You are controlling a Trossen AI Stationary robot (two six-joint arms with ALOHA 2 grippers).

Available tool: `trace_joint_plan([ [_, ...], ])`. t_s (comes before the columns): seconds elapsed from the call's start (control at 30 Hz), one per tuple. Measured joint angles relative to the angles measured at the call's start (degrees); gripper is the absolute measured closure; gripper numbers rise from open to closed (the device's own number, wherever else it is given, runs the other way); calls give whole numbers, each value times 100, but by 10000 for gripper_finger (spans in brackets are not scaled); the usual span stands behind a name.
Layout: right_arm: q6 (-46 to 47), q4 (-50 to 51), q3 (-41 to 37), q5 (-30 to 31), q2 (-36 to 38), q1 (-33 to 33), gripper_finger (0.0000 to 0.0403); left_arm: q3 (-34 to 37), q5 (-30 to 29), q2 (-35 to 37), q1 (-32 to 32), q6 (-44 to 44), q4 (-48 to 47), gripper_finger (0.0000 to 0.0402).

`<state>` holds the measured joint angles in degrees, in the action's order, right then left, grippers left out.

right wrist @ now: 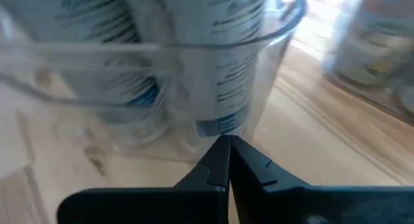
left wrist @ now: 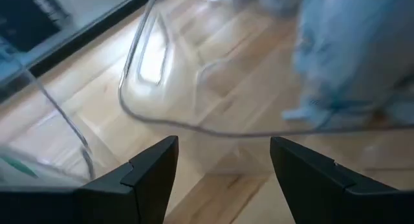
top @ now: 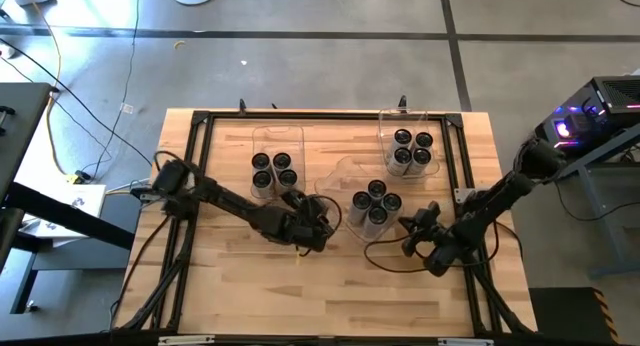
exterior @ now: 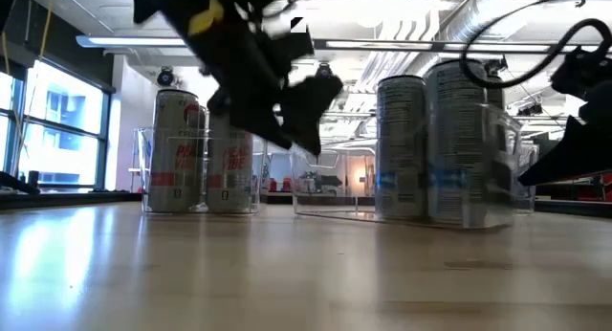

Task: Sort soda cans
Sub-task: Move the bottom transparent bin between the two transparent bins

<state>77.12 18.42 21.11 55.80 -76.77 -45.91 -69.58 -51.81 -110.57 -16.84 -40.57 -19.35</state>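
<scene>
Soda cans stand upright in three groups. Several red-labelled ones point(top: 274, 169) fill a clear bin point(top: 277, 136) at the far left. Several blue-labelled cans point(top: 376, 202) stand in a bin mid-table, and red-labelled ones in a bin point(top: 403, 117) at the far right. The mid-table bin's left end is empty. My left gripper point(top: 322, 224) point(left wrist: 223, 146) hangs open just short of that bin's near rim point(left wrist: 194, 125), nothing between its fingers. My right gripper point(top: 408, 244) point(right wrist: 228, 141) is shut and points at the mid-table bin's wall point(right wrist: 194, 88). My right gripper's shut fingertips point(right wrist: 220, 153) stand right at the foot of the mid-table bin's clear wall, coming slanting down from the table's right. Whether they touch the wall I cannot tell.
A black frame point(top: 330, 116) runs around the wooden table top. Bare wood point(top: 300, 296) spreads along the near side. A cable point(top: 385, 256) loops on the table beside my right gripper. Beyond the right edge stands lit equipment point(top: 590, 116).
</scene>
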Motion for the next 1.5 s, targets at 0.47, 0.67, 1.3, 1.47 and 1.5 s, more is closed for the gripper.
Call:
trace_joint_plan([
  [0.47, -1362, 7, 64, -1128, 226, 714, 403, -42, 934, 1031, -464, 1076, 632, 161],
  [0.67, -1226, -378, 45, -841, 145, 996, 403, -91, 2179, 1340, -987, 972, 548, 161],
  [1.3, -3404, -4180, 330, -1366, -1421, 1364, 403, 657, 921, 2520, -2660, -3144, -2977, 161],
  [1.47, -3637, -4239, 800, -1405, -1977, 1650, 403, 1579, 903, 2516, -2758, -3781, -2119, 161],
  [1.5, -3700, -4241, 905, -1409, -2071, 1713, 403, 1745, 880, 2514, -2758, -3858, -1862, 161],
])
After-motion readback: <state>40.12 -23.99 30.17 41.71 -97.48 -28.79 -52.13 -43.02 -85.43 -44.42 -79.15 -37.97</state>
